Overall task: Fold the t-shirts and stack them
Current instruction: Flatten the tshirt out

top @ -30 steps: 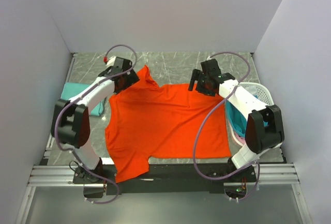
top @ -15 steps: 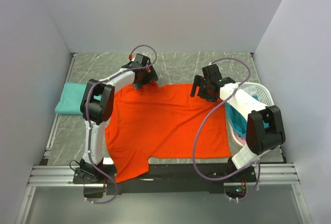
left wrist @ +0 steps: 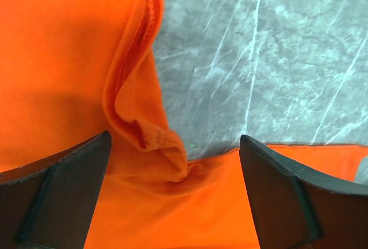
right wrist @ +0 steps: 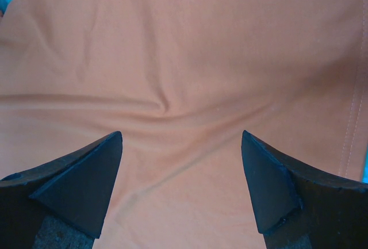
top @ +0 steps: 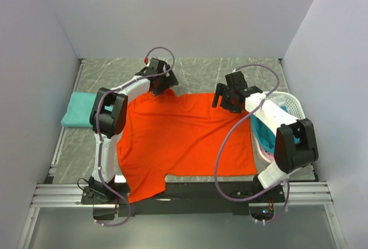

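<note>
The orange-red t-shirt (top: 184, 137) lies spread flat on the grey marble table, one sleeve hanging over the near edge. My left gripper (top: 161, 86) is open over its far left corner, where a bunched sleeve fold (left wrist: 146, 137) lies between the fingers (left wrist: 69, 186). My right gripper (top: 227, 100) is open and empty just above the shirt's far right part (right wrist: 184, 88). A folded teal t-shirt (top: 77, 110) lies at the left. More teal and pink cloth (top: 263, 134) sits in the basket.
The white lattice basket (top: 287, 104) stands at the right, beside my right arm. Bare marble table (top: 195, 72) runs behind the shirt to the back wall. A metal rail (top: 190, 194) borders the near edge.
My left gripper swung from the far left toward the middle and now sits over the shirt's far left corner; the raised sleeve there is still bunched. My right gripper barely moved.
</note>
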`<act>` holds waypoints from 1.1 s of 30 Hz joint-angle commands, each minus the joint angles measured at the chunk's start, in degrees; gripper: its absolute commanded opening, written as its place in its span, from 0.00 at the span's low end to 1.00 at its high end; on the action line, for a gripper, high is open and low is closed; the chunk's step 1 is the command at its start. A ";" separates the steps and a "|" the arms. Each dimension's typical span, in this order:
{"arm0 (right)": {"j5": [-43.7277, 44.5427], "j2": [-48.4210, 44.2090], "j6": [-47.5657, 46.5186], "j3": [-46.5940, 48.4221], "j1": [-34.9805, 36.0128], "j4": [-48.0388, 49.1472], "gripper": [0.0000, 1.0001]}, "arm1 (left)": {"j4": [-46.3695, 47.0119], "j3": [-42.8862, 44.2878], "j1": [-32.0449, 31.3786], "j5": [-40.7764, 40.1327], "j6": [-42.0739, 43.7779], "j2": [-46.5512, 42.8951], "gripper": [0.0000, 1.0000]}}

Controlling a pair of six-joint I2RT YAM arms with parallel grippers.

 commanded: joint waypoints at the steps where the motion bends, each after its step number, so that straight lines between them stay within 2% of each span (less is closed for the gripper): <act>1: 0.50 -1.14 -0.32 0.36 -0.27 1.24 0.90 | 3.26 3.29 -0.11 1.00 -0.66 0.46 0.99; 9: 1.47 -0.96 -0.50 0.79 -0.53 0.97 0.90 | 4.40 14.98 -0.37 6.61 0.91 10.31 1.00; 13: 1.21 -0.96 -0.58 0.71 -0.88 1.24 0.90 | 2.65 23.58 -0.28 6.36 1.36 15.58 1.00; 21: 1.12 -1.40 -0.67 0.71 -1.41 1.68 0.90 | 3.36 26.68 -0.37 3.02 4.43 13.75 0.99; 24: 0.77 -1.23 -0.94 1.23 -1.41 2.12 0.90 | 3.70 24.06 -0.37 1.27 6.19 9.01 0.99; 26: -0.10 -0.18 -1.20 2.72 -1.67 1.94 0.90 | 4.93 15.83 -0.37 1.00 7.15 3.83 0.99; 28: -0.29 0.97 -1.20 4.04 -1.94 1.59 0.90 | 3.80 12.30 -0.37 -2.16 7.60 -0.55 0.99; 29: -0.55 2.10 -1.37 4.66 -2.11 1.50 0.90 | 2.92 10.79 -0.28 -5.04 7.95 -1.71 0.99; 33: -0.81 6.06 -1.38 9.56 -3.51 0.54 0.90 | 0.11 3.67 0.07 -8.40 9.88 -4.97 0.99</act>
